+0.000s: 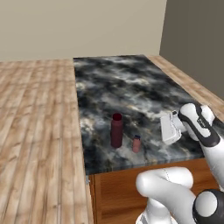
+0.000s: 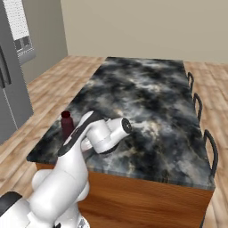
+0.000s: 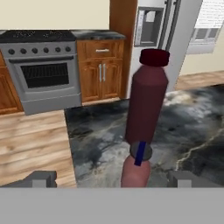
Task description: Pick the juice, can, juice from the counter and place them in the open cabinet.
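- The can (image 1: 136, 143), small and red with a dark grey and blue top, stands upright near the front edge of the counter (image 1: 131, 83), just to the right of a taller dark maroon bottle (image 1: 116, 130). The two stand close together but apart.
- The counter is a long slab of black, grey and white marbled stone over a brown wooden base. Everything below is placed relative to it.
- Beyond the counter's far side, the hand view shows a steel oven (image 3: 41, 74), brown cupboards (image 3: 101, 70) and a grey refrigerator (image 3: 170, 39).
- The maroon bottle stands upright near the counter's front left corner. In the hand view it rises directly behind the can.
- The gripper (image 3: 111, 178) hangs low over the counter, level with the can. Its jaws stand wide, holding nothing, with the can centred between the two fingertips (image 3: 43, 178).
- This wide, centred stance likely readies a grasp on the can. The bottle just behind leaves little room for overshoot.
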### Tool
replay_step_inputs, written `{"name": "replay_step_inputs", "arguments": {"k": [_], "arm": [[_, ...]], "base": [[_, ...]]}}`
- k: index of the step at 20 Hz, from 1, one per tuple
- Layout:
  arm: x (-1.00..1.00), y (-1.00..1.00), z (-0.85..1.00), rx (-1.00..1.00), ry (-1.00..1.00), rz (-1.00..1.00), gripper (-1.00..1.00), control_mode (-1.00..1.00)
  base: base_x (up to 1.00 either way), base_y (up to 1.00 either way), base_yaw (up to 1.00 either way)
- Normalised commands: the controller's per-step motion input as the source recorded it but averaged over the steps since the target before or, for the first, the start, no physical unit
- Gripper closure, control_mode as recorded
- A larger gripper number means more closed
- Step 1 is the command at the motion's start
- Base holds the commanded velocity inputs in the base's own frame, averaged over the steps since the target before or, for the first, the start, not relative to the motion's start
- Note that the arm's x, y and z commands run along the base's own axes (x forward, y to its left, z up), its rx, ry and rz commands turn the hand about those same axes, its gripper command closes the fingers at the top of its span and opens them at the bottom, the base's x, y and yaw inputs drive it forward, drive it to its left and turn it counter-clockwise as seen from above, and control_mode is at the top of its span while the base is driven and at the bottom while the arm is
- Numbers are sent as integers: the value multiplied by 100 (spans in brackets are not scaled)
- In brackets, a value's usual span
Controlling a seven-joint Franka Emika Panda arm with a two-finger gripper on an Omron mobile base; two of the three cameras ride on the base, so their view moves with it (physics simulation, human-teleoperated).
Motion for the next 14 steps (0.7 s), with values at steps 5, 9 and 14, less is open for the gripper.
{"name": "replay_step_inputs", "arguments": {"k": [5,9,14], "arm": [[6,0,-34,0,0,1,-100,-100],[16,0,-27,0,0,0,-100,-100],[21,0,-19,0,0,0,-100,-100]], "base": [[0,0,0],[0,0,0],[0,0,0]]}}
